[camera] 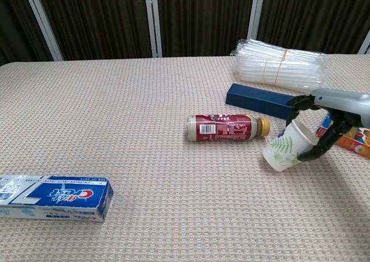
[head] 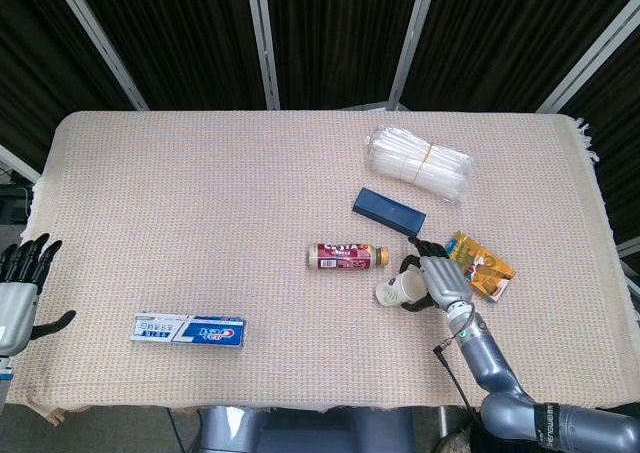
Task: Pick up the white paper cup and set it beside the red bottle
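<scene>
The red bottle (head: 346, 256) (camera: 226, 128) lies on its side near the table's middle, its gold cap pointing right. My right hand (head: 436, 278) (camera: 321, 126) holds the white paper cup (head: 395, 291) (camera: 284, 149), which has a green leaf print. The cup is tilted over, bottom toward the left, just right of and a little nearer than the bottle's cap. Whether it touches the cloth I cannot tell. My left hand (head: 20, 285) hovers open off the table's left edge, seen only in the head view.
A blue box (head: 389, 212) (camera: 259, 101) lies just behind the cup. An orange snack packet (head: 482, 264) (camera: 349, 132) sits right of my hand. A bundle of clear straws (head: 418, 164) (camera: 280, 63) is at the back right, a toothpaste box (head: 189, 329) (camera: 53, 197) at the front left.
</scene>
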`<state>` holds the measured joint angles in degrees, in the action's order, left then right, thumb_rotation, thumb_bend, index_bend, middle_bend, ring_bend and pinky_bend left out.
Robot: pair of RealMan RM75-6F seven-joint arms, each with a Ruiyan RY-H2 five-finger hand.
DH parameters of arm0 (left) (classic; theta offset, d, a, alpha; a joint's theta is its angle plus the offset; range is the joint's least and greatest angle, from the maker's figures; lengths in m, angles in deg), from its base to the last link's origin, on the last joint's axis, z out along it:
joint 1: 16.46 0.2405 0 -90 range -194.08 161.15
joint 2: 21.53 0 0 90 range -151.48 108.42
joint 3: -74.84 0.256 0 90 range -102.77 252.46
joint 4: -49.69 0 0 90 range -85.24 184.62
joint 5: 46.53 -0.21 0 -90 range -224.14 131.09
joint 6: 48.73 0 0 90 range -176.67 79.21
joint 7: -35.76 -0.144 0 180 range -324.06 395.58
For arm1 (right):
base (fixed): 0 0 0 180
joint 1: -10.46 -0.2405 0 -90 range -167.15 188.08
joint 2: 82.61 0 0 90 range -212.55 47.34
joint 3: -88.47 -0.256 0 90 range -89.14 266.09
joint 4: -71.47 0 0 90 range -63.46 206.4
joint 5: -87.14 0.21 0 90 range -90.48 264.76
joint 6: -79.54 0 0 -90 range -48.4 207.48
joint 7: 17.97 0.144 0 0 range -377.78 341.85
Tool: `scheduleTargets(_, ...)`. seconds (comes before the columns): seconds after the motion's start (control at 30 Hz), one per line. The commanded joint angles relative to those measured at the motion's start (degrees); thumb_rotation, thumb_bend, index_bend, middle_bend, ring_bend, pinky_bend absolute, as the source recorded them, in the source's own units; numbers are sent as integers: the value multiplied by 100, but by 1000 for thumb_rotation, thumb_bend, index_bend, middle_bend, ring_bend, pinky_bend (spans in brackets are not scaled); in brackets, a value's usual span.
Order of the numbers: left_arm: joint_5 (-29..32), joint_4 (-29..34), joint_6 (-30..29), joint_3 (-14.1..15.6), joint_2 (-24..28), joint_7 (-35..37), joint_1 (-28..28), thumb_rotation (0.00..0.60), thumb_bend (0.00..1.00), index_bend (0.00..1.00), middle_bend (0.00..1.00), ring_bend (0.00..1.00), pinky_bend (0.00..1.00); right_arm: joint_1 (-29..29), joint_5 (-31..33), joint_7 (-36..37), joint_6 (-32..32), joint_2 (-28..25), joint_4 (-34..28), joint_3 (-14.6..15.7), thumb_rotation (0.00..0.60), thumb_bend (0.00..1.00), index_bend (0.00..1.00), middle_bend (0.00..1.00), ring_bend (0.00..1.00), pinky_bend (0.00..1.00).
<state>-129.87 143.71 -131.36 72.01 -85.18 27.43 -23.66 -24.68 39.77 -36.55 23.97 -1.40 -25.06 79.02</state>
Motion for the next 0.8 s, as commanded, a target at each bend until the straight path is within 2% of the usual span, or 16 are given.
scheduleTargets(0.03,4,6,0,-1,0,-9,0,600,95,0,0,0,0,-75,189,-239,-79,-21,124,24,600,127,428,81,0,0)
scheduleTargets(0.1,8,9,-1,-2,0,-12,0,600,95,0,0,0,0,-73,187,-327,-201,-22,156,33,600,125,395,56,0,0)
scheduleTargets(0.23,11,16,-1,-2,0,-22,1,600,95,0,0,0,0,-22,18,-547,-511,-10,169,128,600,121,229,0,0,0)
scheduleTargets(0.3,11,18,-2,-1,0,-24,2,600,95,0,0,0,0,-17,-17,-653,-577,-15,129,171,600,121,203,0,0,0)
scheduleTargets(0.43,11,21,-6,0,0,-23,4,600,94,0,0,0,0,15,-297,-987,-884,78,41,330,600,115,199,0,0,0)
scheduleTargets(0.57,7,17,-10,1,0,-14,5,600,93,0,0,0,0,49,-803,-1359,-1274,396,262,531,600,115,202,0,0,0)
scheduleTargets(0.8,-3,1,1,6,7,28,2,600,93,0,0,0,0,83,-1098,-1525,-1380,905,733,634,600,114,298,2,0,0)
